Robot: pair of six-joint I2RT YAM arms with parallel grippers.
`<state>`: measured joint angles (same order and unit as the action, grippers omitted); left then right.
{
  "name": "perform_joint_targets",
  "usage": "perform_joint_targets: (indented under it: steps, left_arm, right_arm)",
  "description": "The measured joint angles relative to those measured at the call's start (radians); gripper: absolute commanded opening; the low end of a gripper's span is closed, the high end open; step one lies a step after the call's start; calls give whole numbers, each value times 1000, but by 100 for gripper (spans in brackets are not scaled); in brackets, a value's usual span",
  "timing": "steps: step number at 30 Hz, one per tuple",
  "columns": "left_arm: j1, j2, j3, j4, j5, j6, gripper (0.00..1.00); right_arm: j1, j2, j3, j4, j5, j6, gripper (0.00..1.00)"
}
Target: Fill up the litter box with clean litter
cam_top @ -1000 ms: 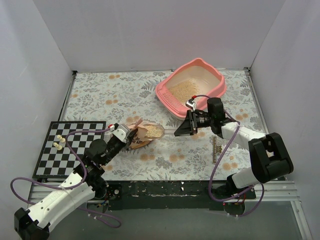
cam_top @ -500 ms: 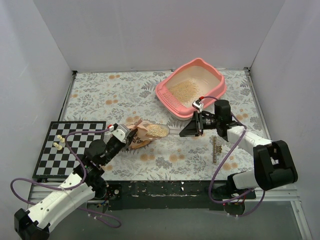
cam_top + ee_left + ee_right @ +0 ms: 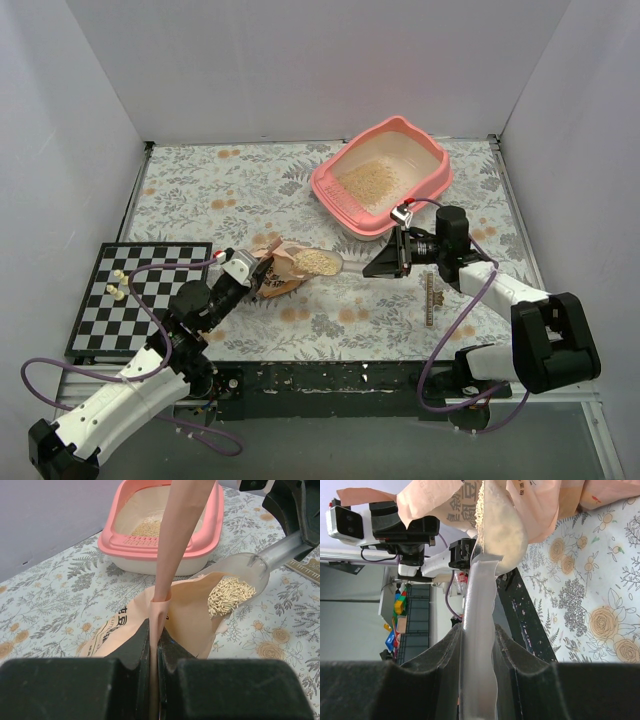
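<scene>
Full scoop (image 3: 239,577) at bag (image 3: 186,616) edge, litter box (image 3: 150,544) apart

Your top view: high, behind rig, looks down on whole table (image 3: 200,190). Your left wrist view: low, close, faces forward toward litter box (image 3: 130,542); shares box, bag (image 3: 190,615), loaded scoop (image 3: 250,570) with top view. Your right wrist view: rolled sideways, very near scoop handle; shares scoop, bag with both.
</scene>
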<state>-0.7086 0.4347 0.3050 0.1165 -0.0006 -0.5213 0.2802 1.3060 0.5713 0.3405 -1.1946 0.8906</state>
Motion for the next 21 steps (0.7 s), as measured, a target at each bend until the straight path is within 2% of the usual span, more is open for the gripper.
perform_joint_targets:
  steps: [14, 21]
  left_arm:
    - [0, -13, 0, 0, -23, 0, 0]
    - [0, -34, -3, -1, -52, 0, 0]
  right_arm:
    - [-5, -29, -32, 190, -22, 190, 1]
    - [-13, -40, -77, 366, -30, 343, 1]
